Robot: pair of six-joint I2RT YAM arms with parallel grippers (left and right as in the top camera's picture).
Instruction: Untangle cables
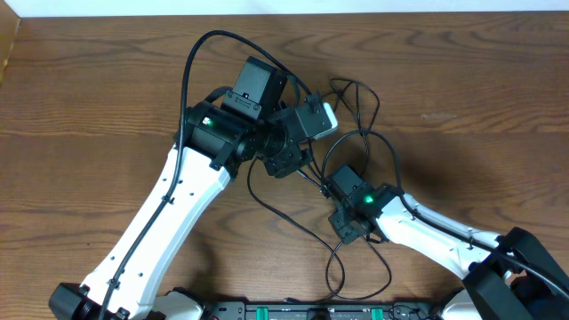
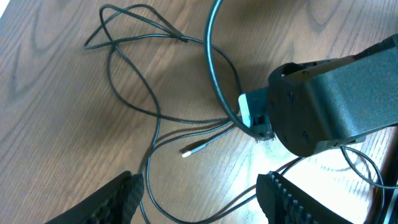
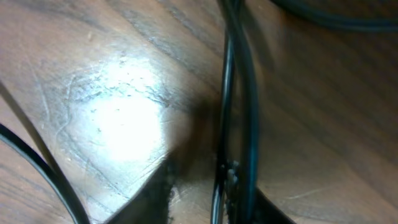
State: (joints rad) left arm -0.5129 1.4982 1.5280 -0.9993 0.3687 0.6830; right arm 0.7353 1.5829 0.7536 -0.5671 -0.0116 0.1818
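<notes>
Right gripper (image 1: pixel 331 188) on wooden table (image 1: pixel 107 98)

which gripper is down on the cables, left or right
The right gripper: the left wrist view shows its tip on the cables where the strands meet. The left gripper is open above the cables, holding nothing.

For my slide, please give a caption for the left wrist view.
Open left gripper above the wooden table, facing looped thin black cables and the right gripper down among them.

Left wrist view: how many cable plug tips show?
1. A metal plug tip lies on the table near centre frame; other ends may be hidden or out of view.
</notes>
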